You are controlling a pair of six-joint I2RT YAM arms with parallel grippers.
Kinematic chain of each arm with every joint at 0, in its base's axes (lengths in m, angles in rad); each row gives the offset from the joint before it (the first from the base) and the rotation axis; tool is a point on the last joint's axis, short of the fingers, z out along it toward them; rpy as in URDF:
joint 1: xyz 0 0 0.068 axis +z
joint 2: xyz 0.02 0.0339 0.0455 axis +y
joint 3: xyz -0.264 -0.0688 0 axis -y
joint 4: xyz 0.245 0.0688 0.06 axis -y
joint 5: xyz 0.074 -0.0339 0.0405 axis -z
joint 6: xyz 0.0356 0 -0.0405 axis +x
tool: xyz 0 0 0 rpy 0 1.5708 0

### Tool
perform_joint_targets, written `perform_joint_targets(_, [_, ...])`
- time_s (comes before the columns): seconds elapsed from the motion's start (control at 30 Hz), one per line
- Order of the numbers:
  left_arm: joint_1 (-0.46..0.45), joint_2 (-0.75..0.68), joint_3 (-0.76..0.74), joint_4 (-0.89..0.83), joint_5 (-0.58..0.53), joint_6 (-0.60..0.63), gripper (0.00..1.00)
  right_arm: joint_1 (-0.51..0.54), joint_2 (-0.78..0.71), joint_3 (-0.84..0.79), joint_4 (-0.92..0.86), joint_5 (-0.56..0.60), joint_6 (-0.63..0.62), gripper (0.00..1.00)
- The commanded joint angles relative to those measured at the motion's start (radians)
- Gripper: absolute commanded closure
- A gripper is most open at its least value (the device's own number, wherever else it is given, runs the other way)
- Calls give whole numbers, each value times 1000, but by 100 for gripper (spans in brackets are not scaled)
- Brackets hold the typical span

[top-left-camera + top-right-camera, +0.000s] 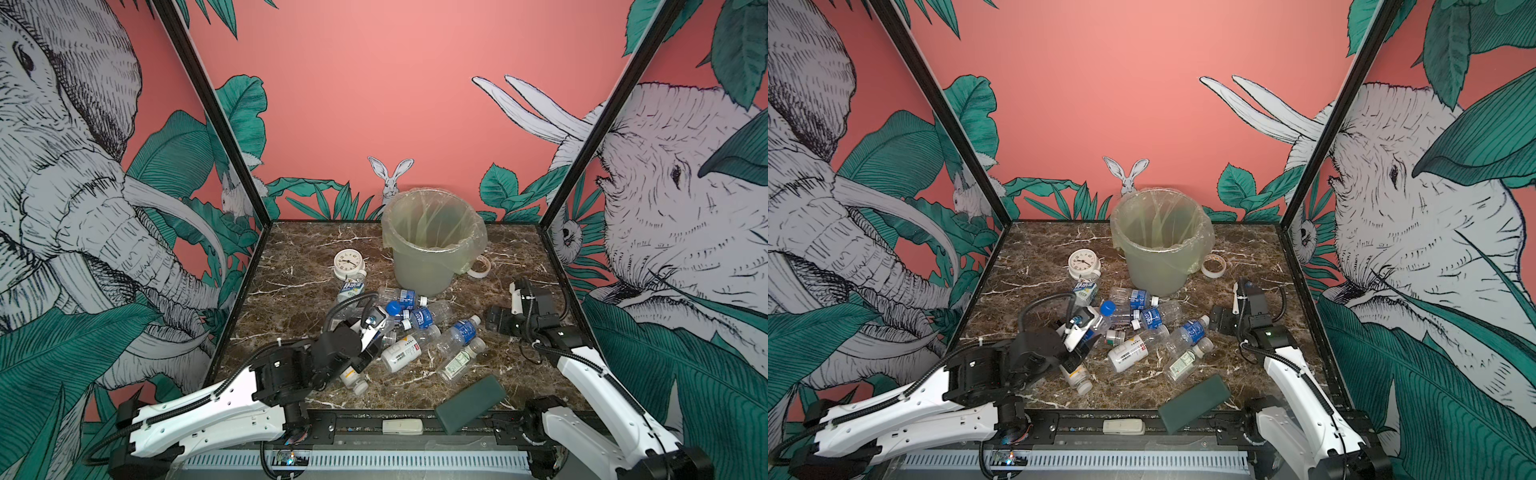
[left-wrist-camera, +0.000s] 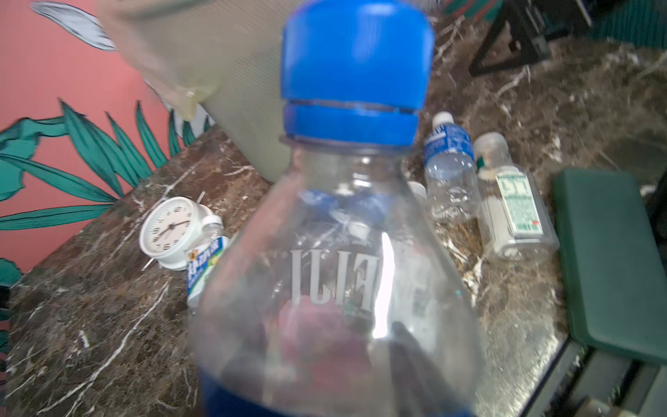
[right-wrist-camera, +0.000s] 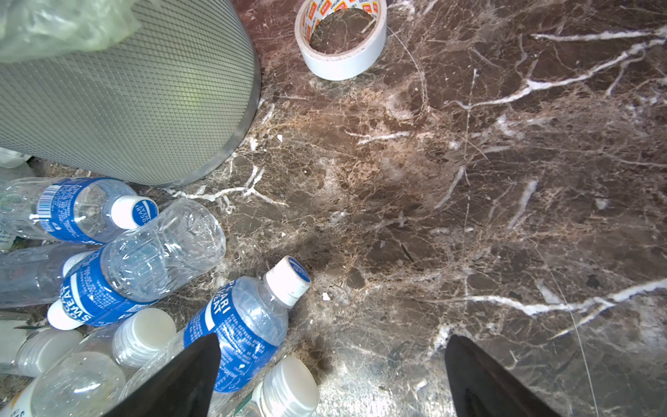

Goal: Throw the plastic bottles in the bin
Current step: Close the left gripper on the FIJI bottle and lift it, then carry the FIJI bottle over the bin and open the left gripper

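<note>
Left gripper [image 1: 377,326] clamped on the clear plastic bottle with the blue cap [image 2: 335,252], gripped low on the body with the cap end pointing away toward the bin. Its fingers show only dimly through the plastic in the left wrist view. The held bottle sits low, about mid-bench and a bit left, right over the heap of loose clear blue-label and white pill-type plastic bottles [image 1: 419,324]. Right gripper [image 3: 332,341] spread wide, holding nothing, over bare top near the bench's right edge, just beside the heap. The round grey-green bin with the thin bag liner [image 1: 419,266] stands at the middle of the far edge of the brown marble bench [image 1: 299,291]. No bottle is visible inside it.

Risks:
- Smooth, thin plastic held near one end, so it could pivot or slip out on the lift.
- If the carry stays this low, the cap would likely hit the bin wall, shove the bin or snag the liner.
- Letting go short of the rim would drop it back on the heap.
- The swing could also sweep neighbouring bottles into the round white clock [image 1: 348,262] left of the bin.
- The white tape roll [image 1: 480,266] just right of the bin looks out of the path.
</note>
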Motion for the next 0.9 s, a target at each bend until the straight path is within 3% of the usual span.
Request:
perform_joint_targets(0.0, [23, -38, 31, 36, -81, 32, 49, 8, -4, -11, 35, -20, -8, 1])
perform_joint_targets(0.1, [86, 4, 131, 40, -45, 93, 49, 9, 8, -3, 43, -28, -8, 1])
perform_joint_targets(0.37, [325, 253, 441, 157, 224, 209, 50, 15, 18, 11, 55, -32, -5, 1])
perform_joint_targets(0.57, [428, 602, 833, 216, 416, 276, 50, 13, 20, 20, 46, -32, -7, 1])
perform_joint_targets(0.67, [510, 804, 1034, 254, 547, 240, 49, 14, 20, 25, 42, -29, -2, 1])
perform_joint_targets(0.73, [579, 964, 1184, 240, 635, 201, 40, 14, 22, 32, 31, -25, 0, 1])
perform_joint_targets(0.77, [595, 1021, 1242, 224, 649, 186, 28, 15, 20, 36, 24, -23, 0, 1])
perform_joint_targets(0.8, [608, 1073, 1298, 213, 646, 174, 4, 16, 15, 41, 16, -18, 1, 1])
perform_joint_targets(0.87, [631, 1118, 1335, 234, 641, 161, 0, 16, 4, 47, 2, -11, 4, 1])
